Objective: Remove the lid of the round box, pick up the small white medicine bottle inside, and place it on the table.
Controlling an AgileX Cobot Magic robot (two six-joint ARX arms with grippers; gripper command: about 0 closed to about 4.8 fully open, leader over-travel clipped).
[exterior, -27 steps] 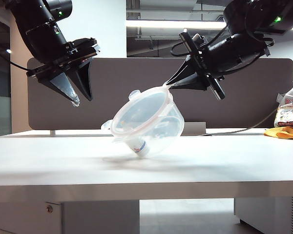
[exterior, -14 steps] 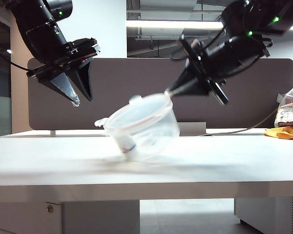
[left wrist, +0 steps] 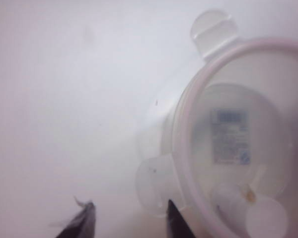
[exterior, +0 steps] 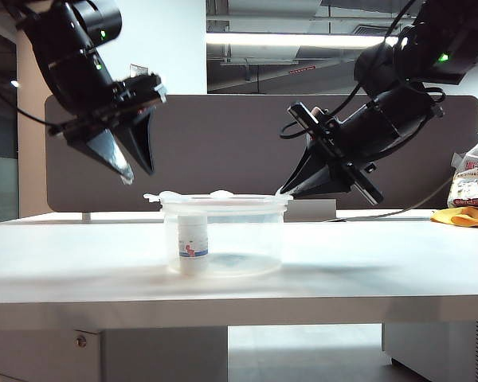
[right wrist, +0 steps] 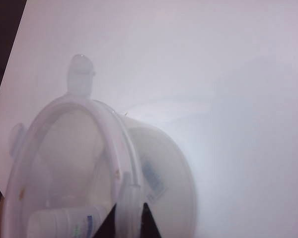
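Lid (exterior: 217,196) on round box (exterior: 223,235); right claw (exterior: 282,191) pinching rim

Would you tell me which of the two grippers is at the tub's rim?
The right gripper, shut on the lid edge of the round box; the left gripper hangs above it, holding nothing.

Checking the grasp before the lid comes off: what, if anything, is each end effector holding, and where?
Right end effector is shut on the lid, pinching its rim on its side of the box. Left end effector hangs open above, holding nothing.
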